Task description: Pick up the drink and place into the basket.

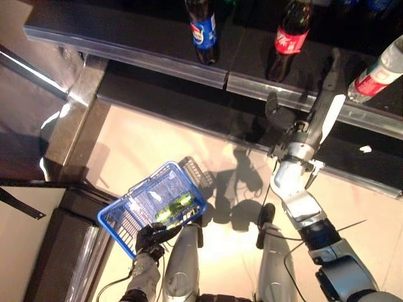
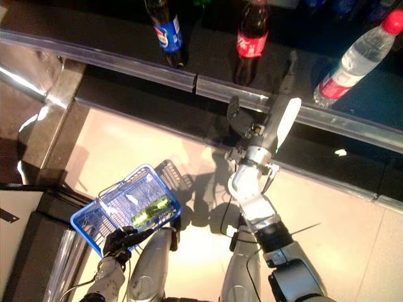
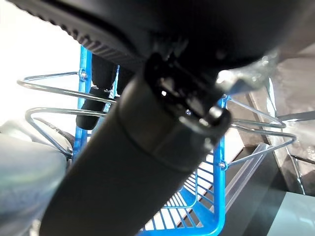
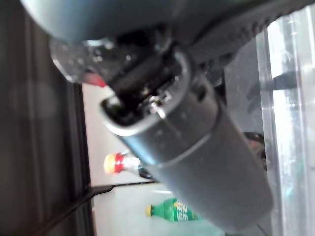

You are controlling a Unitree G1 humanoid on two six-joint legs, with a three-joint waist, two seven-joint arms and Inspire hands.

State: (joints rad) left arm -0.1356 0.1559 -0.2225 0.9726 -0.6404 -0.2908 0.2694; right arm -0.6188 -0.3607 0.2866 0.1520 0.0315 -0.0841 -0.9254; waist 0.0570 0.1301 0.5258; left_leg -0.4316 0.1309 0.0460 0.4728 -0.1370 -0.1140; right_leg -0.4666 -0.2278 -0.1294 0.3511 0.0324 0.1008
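The blue basket (image 1: pixel 135 189) hangs low at the left, and a green bottle (image 1: pixel 175 206) lies inside it. My left hand (image 1: pixel 150 239) is shut on its thin wire handles (image 3: pixel 59 78). My right hand (image 1: pixel 308 135) reaches up to the front edge of the dark shelf with fingers straight and empty. It lies between a dark bottle with a red label (image 1: pixel 289 38) and a clear bottle with a red label (image 1: pixel 378 72), touching neither. A dark bottle with a blue label (image 1: pixel 203 31) stands further left on the shelf.
The shelf has a metal front rail (image 1: pixel 157 60) running across the view. A dark cabinet (image 1: pixel 38 214) stands at the lower left beside the basket. The right wrist view shows a red-capped bottle (image 4: pixel 120 163) and a green bottle (image 4: pixel 177 210) further off.
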